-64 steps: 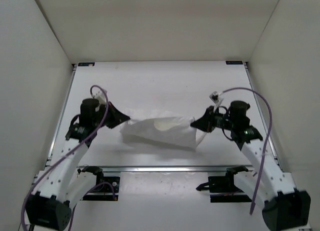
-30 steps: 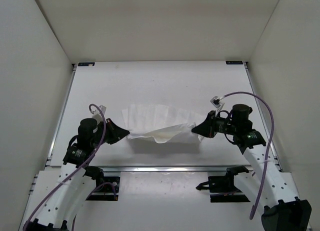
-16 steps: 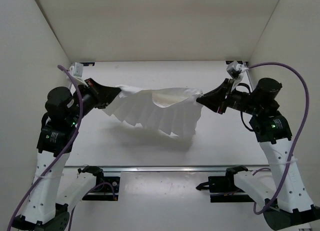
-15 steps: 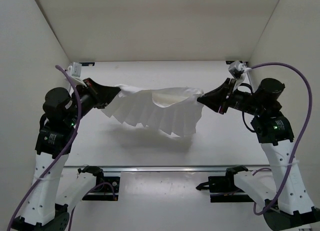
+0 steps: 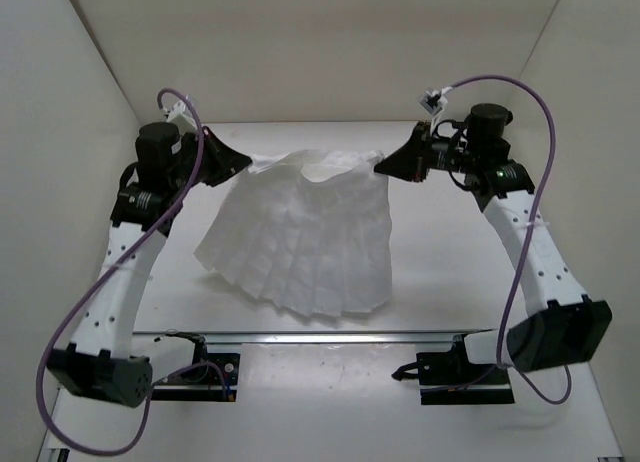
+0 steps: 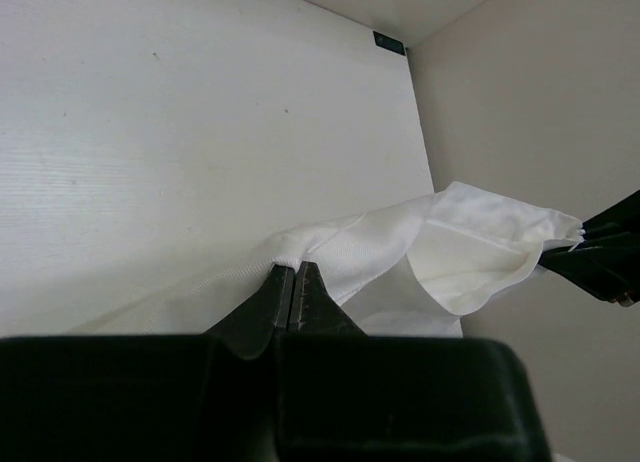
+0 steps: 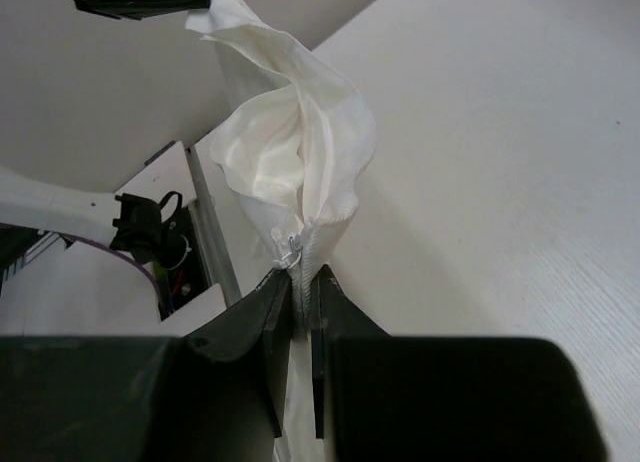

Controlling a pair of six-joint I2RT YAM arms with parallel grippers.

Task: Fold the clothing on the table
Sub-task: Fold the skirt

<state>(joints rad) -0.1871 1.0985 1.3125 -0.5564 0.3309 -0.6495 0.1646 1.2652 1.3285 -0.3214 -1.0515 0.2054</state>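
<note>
Clothing (image 5: pixel 300 242) hangs fanned in top view; wrist views show left gripper (image 6: pixel 293 274), right gripper (image 7: pixel 303 274) pinching it.

The skirt (image 5: pixel 300 232) is white with rows of folds. The table (image 5: pixel 450 252) is white. The cables (image 5: pixel 495 79) are purple.

The clothing (image 5: pixel 300 232) is suspended between the fingers of both arms: one upper corner is pinched at the tips of the left gripper (image 5: pixel 244 165), the other at the tips of the right gripper (image 5: pixel 381 168). Below the fingers it hangs down in the air above the table (image 5: pixel 450 262).
</note>
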